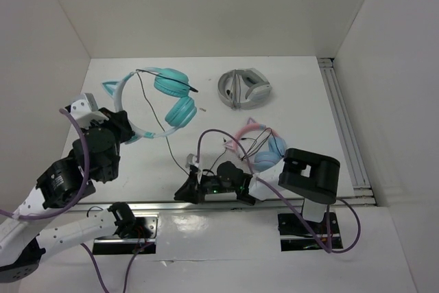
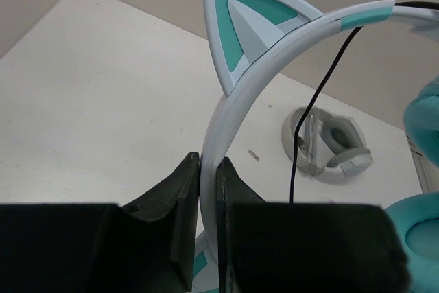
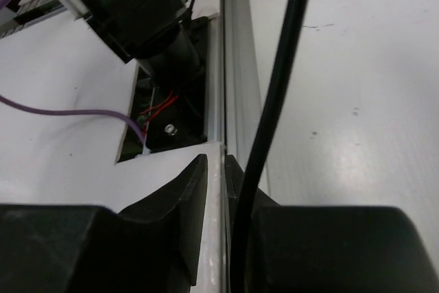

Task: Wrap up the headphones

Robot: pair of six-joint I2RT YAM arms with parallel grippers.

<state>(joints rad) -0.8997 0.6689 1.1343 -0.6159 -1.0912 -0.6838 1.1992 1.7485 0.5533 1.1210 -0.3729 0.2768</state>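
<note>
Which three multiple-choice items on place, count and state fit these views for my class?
1. In the top view, the grey-white headphones lie: A right of the teal headphones; B left of them; C on them.
2. Headphone sets on the table: A two; B three; C four.
3. The left end effector is: A open; B shut on the headband; C holding a cup.
Key: A, they sit further right; A, the teal set is held in the air; B, it pinches the band.

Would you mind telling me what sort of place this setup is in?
Likely a robot test cell: white walls box in a table, left arm and right arm are bolted at its near edge, and teal headphones are held above it while grey headphones and pink headphones sit on it.
</note>
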